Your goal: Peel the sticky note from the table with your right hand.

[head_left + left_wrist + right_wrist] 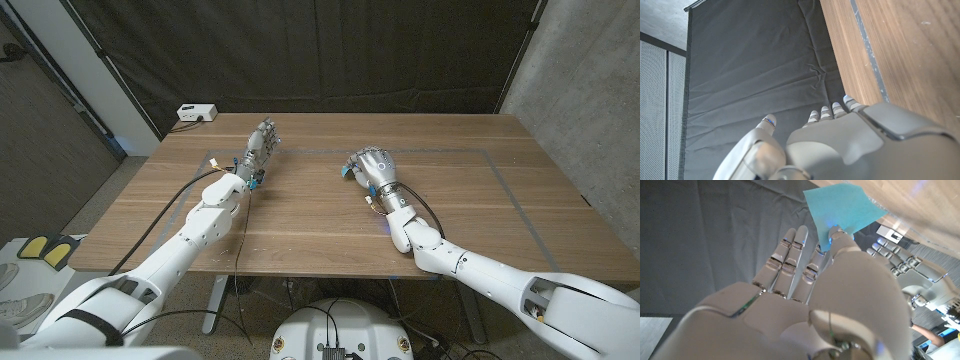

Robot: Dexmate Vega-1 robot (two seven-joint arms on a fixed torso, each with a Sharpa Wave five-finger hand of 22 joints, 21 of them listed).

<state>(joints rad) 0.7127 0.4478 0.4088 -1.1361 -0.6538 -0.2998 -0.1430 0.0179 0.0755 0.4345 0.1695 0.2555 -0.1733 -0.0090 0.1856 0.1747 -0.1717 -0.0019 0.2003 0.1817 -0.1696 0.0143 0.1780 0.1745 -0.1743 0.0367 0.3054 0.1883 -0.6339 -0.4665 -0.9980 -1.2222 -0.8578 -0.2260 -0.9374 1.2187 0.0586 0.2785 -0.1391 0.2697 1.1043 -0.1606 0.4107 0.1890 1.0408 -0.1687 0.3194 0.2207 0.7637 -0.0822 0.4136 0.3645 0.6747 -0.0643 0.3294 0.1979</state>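
Observation:
The blue sticky note [842, 207] shows in the right wrist view, one corner pinched between the thumb and a finger of my right hand [805, 295]. It is held up in the air, clear of the wooden table [920, 200]. In the head view my right hand [373, 166] is at the table's middle, with a sliver of the blue sticky note [344, 171] at its left side. My left hand [262, 141] stands upright at the back left with its fingers stretched out, holding nothing; the left hand [905, 270] also appears beyond the note.
A white box [197, 112] with a cable sits at the table's back left corner. A taped outline [500, 175] runs around the tabletop. A black curtain [330, 50] hangs behind the table, and a concrete wall [590, 90] stands at the right.

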